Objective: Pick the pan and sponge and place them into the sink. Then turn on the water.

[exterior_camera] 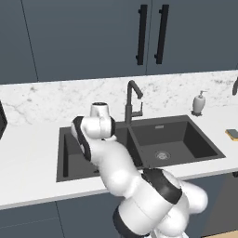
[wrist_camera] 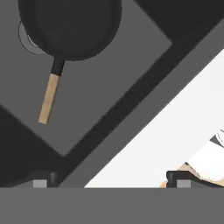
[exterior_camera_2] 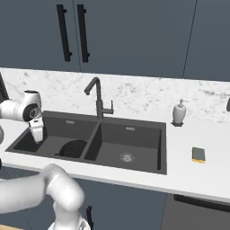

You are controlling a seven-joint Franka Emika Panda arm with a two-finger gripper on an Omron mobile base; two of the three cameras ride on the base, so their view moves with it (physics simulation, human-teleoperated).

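Observation:
The black pan (wrist_camera: 72, 26) lies flat on the floor of the left basin of the dark grey sink (exterior_camera_2: 134, 134), its wooden handle (wrist_camera: 49, 98) pointing away from the drain. From the right base the pan (exterior_camera_2: 74, 148) shows as a dark round shape. My gripper (exterior_camera_2: 37, 139) hangs open over the near-left part of that basin, above the pan and apart from it, with nothing between its fingertips (wrist_camera: 41, 181). The yellow and green sponge (exterior_camera_2: 199, 154) lies on the counter right of the sink (exterior_camera: 162, 120), also seen as sponge (exterior_camera: 232, 134). No water is in view at the spout.
A dark gooseneck faucet (exterior_camera_2: 96, 96) stands behind the divider between the basins. A white soap dispenser (exterior_camera_2: 179, 112) sits at the back right of the counter. The right basin holds only its drain (exterior_camera_2: 127, 157). Dark cabinets hang above the marble backsplash.

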